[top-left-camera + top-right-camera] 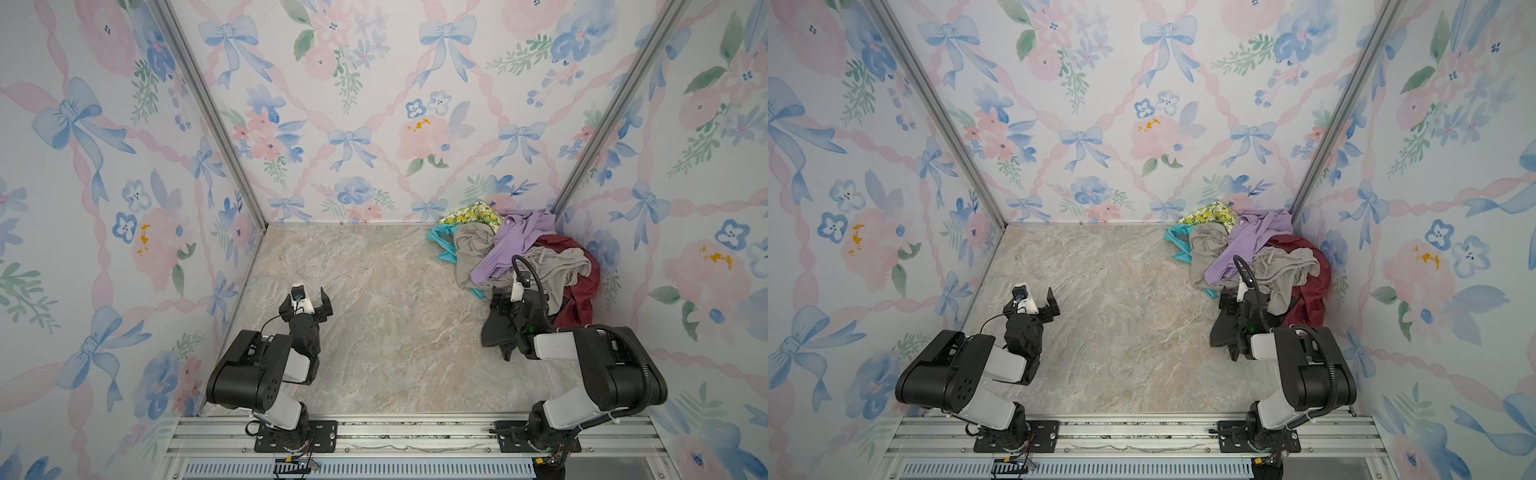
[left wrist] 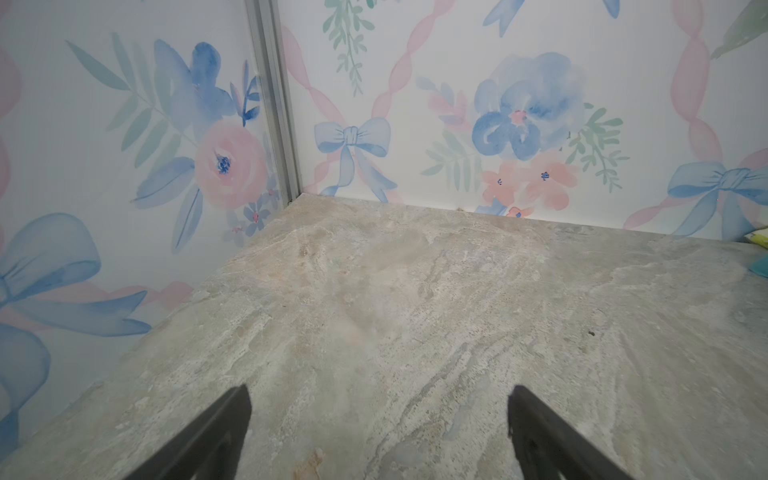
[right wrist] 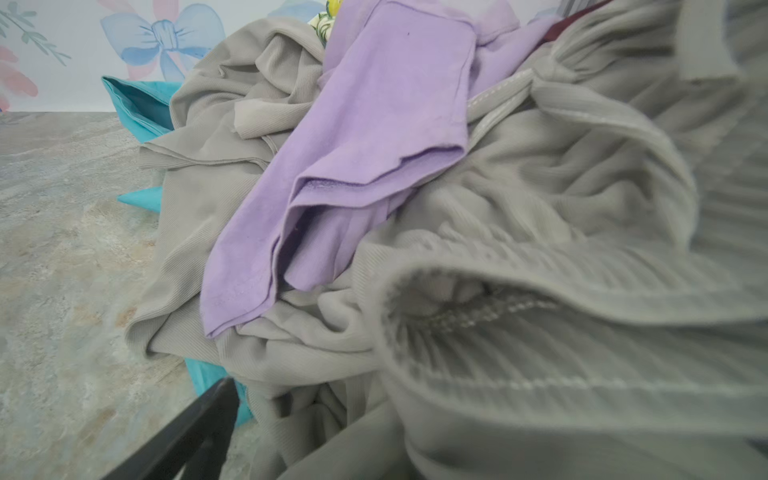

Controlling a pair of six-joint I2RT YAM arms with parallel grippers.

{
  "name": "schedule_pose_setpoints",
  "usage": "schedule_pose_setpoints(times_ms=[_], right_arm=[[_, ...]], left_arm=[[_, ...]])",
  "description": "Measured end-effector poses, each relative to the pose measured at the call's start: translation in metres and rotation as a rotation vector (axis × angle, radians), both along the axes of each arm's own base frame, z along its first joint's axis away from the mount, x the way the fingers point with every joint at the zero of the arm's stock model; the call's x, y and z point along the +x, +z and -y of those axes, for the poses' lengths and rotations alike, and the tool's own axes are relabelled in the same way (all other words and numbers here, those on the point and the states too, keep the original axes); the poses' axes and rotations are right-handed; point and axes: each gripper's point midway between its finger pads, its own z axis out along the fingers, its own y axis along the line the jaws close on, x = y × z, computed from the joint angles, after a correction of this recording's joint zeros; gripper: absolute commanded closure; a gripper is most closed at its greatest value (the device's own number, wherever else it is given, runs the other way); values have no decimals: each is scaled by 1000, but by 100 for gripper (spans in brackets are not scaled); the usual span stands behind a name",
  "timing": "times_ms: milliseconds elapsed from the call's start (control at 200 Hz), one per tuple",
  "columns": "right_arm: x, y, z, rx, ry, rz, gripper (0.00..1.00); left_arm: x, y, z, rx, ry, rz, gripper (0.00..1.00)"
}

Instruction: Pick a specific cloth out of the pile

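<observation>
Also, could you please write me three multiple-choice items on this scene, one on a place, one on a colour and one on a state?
1. Where on the table does the pile lie?
A) far left corner
B) far right corner
C) middle of the front edge

2. What colour is the cloth at the pile's right edge?
A) orange
B) white
C) dark red

3. How is the left gripper?
A) open over bare table
B) shut on the cloth
C) shut on a shirt

Key:
1 B: both top views show the pile far back on the right.
2 C: maroon fabric shows at that edge.
3 A: its wrist view shows spread jaws with nothing between them.
</observation>
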Motion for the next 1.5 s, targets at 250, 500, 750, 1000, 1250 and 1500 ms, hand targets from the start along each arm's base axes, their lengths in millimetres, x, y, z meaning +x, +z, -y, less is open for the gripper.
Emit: schedule_pose_setpoints(times_ms=[250, 500, 750, 1000, 1250, 1500], right_arm=[[0, 0, 0, 0, 0, 0, 3], [0, 0, 0, 0, 0, 0, 3], [0, 0, 0, 0, 0, -1, 3], [0, -1, -2, -4, 0, -3, 3], [-1, 1, -5, -24, -9, 6, 3], [-10, 0, -9, -52, -7, 30, 3]], left_arm=[[0, 0, 0, 0, -1, 0, 2], [0, 0, 0, 0, -1, 0, 2], [0, 0, 0, 0, -1, 0, 2], [1, 1, 1, 0, 1, 2, 4], [1, 1, 5, 18, -17, -2, 3], [-1, 6, 19, 54, -52, 7, 2]])
